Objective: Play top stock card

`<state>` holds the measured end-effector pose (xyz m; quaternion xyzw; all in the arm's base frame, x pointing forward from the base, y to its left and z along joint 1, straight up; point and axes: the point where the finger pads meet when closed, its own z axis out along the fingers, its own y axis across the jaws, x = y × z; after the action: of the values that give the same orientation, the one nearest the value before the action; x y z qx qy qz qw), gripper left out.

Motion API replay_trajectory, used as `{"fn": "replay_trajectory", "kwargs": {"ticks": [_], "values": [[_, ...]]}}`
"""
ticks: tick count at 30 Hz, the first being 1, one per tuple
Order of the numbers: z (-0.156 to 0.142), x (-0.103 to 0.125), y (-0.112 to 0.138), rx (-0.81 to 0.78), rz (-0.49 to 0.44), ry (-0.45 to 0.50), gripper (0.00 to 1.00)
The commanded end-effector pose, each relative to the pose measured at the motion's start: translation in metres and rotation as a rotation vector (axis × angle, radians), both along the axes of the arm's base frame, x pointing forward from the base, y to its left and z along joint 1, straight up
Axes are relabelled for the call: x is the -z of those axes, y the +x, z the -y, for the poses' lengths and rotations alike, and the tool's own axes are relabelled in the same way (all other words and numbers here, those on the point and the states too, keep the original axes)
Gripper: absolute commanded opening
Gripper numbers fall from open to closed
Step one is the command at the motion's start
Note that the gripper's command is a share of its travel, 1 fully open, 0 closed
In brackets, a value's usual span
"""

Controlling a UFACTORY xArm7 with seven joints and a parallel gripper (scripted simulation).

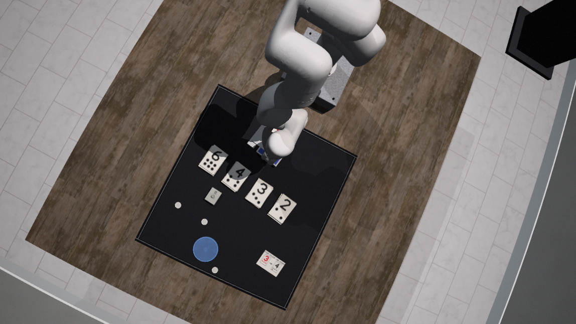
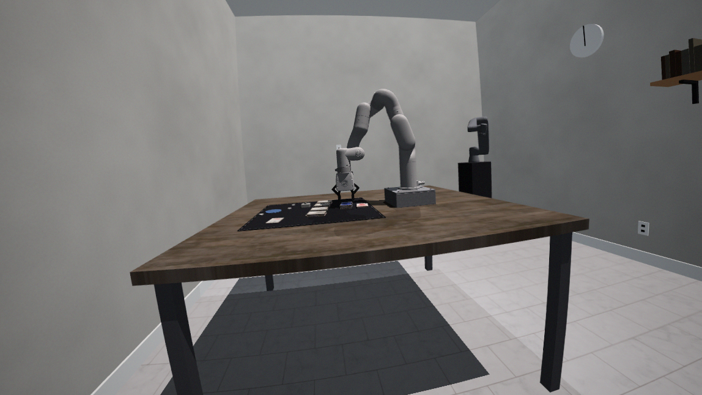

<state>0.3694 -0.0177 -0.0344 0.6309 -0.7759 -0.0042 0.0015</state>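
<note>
End effector (image 2: 345,197) hangs low over the blue-backed stock (image 2: 346,205), fingers apart and holding nothing, the top card lying there untaken. If the fingers close off-centre, I think they could take two cards or push the stack. Pile 4 (image 1: 236,176) is near; the counter (image 2: 465,225) offers open room toward the right.

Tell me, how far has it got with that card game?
Nothing is finished yet: the four piles, 6, 4, 3 and 2, carry no new card. In hand: the end effector hangs just over the blue-backed stock, fingers apart, holding nothing. Left: grip the top card, flip it to learn its number and colour, then lay it on the matching pile alone.
</note>
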Motion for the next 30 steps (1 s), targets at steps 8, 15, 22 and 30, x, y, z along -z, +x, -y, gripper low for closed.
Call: {"fn": "replay_trajectory", "kwargs": {"ticks": [8,15,22,30], "values": [[0.0002,-0.0010,0.0015,0.000,0.004,-0.001,0.73],[0.0002,-0.0010,0.0015,0.000,0.004,-0.001,0.73],[0.0002,-0.0010,0.0015,0.000,0.004,-0.001,0.87],[0.0002,-0.0010,0.0015,0.000,0.004,-0.001,0.87]]}}
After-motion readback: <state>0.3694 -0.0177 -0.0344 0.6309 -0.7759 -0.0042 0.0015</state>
